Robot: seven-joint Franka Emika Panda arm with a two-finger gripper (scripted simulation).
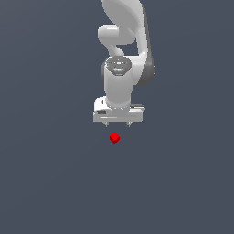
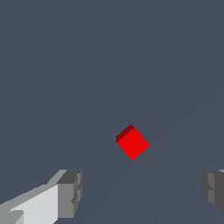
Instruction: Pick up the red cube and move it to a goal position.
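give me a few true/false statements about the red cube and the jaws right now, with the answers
1. The red cube is held between the jaws of the gripper. False: it lies apart from them, untouched.
2. The jaws stand open, with a wide gap between the two fingers. True.
3. In the wrist view the cube sits turned at an angle to the fingers, not squared up with them. True.
4. A second, blue cube lies beside the red one. False: only the one red cube shows on the plain dark grey surface.
5. In the exterior view the cube appears just below the gripper. True.
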